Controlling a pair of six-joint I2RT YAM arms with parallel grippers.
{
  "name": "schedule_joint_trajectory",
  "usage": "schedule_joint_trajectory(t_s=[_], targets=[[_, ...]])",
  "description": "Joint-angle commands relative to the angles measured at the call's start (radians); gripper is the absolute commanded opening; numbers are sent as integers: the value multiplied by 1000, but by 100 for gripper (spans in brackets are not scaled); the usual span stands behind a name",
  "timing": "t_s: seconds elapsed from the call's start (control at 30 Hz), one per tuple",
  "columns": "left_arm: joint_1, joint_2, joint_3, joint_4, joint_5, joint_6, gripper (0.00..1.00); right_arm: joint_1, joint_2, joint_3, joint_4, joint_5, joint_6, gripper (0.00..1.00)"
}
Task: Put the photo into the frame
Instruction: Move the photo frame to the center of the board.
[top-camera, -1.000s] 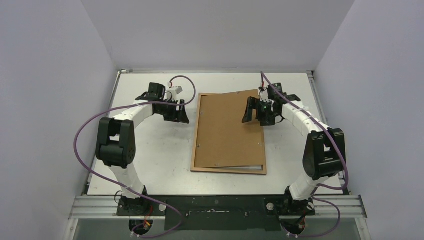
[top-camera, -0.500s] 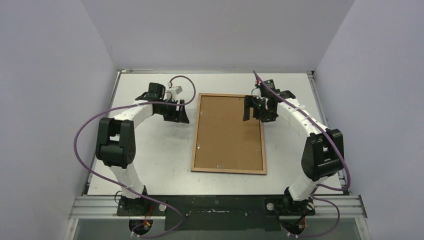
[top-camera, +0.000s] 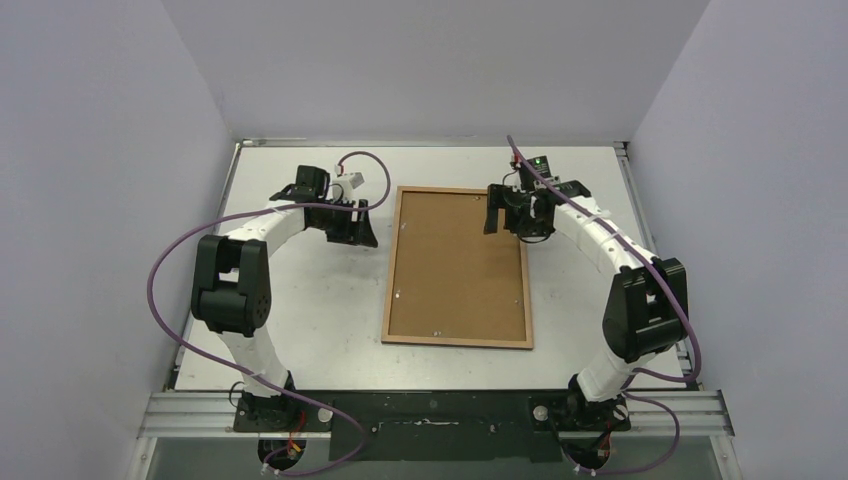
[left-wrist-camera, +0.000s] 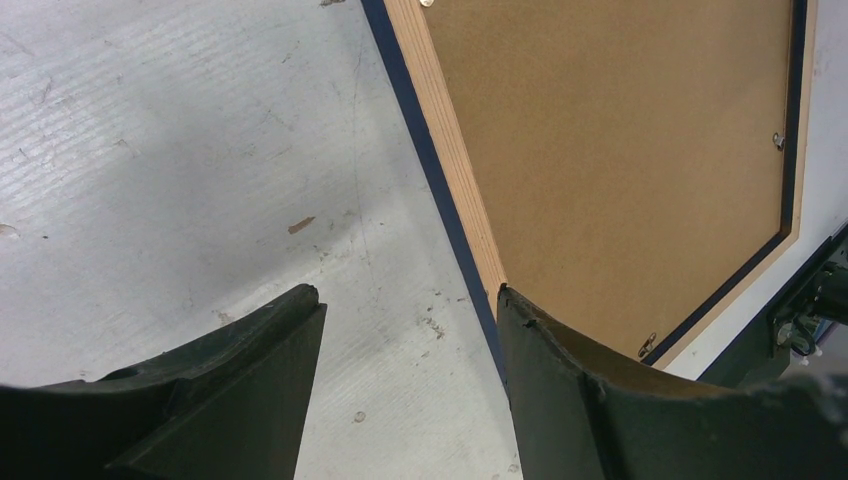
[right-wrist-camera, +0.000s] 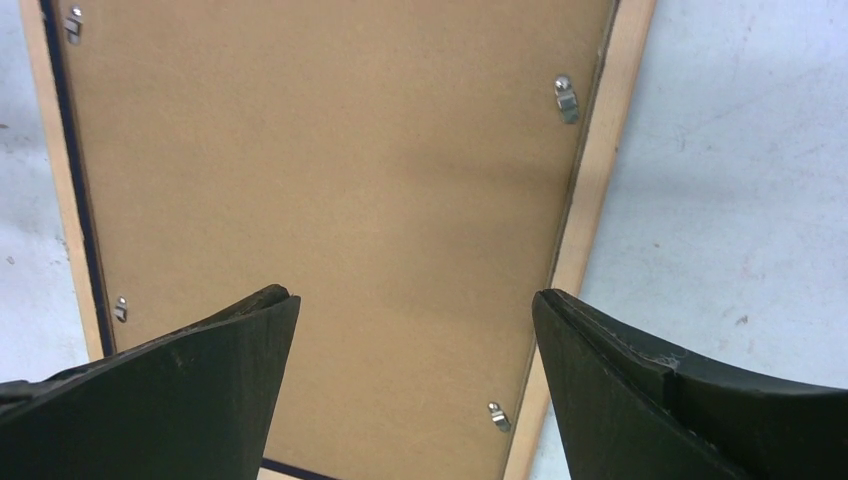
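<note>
The frame (top-camera: 456, 342) lies flat mid-table (top-camera: 300, 300), between the two arms, back side up, with the brown backing board (top-camera: 458, 265) seated inside its rim. The photo is not visible in any view; it is probably under the board, but that cannot be confirmed.

The left gripper (top-camera: 356, 230) sits low, just beside the frame's left edge, jaws partly apart and holding nothing. In the left wrist view one finger (left-wrist-camera: 560, 380) looks to be against or nearly against the rim (left-wrist-camera: 450, 160); contact cannot be told. The right gripper (top-camera: 515, 218) hovers over the far right corner, jaws spread wide and empty, with board (right-wrist-camera: 330, 180) and rim (right-wrist-camera: 583, 200) below it.

Risks:
- Whether the small metal tabs (right-wrist-camera: 566, 98) are turned over the board is unclear. If they are not, any lift or flip would let the board and print drop out.
- A sideways move by the left finger could shove the frame askew.
- A right gripper descent could press a finger onto the rim and tip it.
- The print may sit crooked under the board, unseen.

The frame's long axis runs near to far, roughly square to the table. Its display face points down, and a dark blue edge shows along the side.
</note>
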Motion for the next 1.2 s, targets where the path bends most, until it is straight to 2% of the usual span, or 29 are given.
schedule_joint_trajectory(t_s=[0.0, 0.13, 0.23, 0.33, 0.43, 0.47, 0.53, 0.63, 0.67, 0.77, 0.93, 1.07, 1.17], targets=[[10, -1, 38, -32, 23, 12, 62, 41, -67, -17, 125, -9, 30, 91], [13, -8, 89, -92, 13, 29, 62, 101, -124, 3, 164, 61, 42, 91], [20, -73, 135, -141, -28, 85, 65, 132, -214, 10, 224, 121, 45, 90], [42, -166, 136, -96, -102, 147, 79, 79, -342, -156, 448, 94, 199, 90], [89, -161, 167, -86, -141, 167, 98, -20, -385, -339, 658, -106, 312, 90], [94, -140, 202, -140, -159, 184, 97, -12, -377, -344, 646, -107, 315, 90], [93, -132, 226, -173, -185, 226, 96, 99, -337, -305, 557, -4, 269, 92], [82, -182, 129, -99, -206, 255, 98, 242, -305, -330, 566, 24, 287, 96], [78, -187, 109, -96, -212, 267, 93, 284, -295, -342, 574, 30, 294, 97], [65, -150, 105, -165, -188, 297, 67, 394, -260, -378, 608, 49, 315, 98], [30, -121, -3, -141, -182, 282, 58, 556, -174, -404, 676, 86, 344, 95], [-16, -77, -42, -160, -157, 264, 50, 597, -160, -438, 714, 125, 367, 94], [-27, -29, -27, -183, -123, 235, 48, 579, -240, -437, 567, 343, 353, 95]])
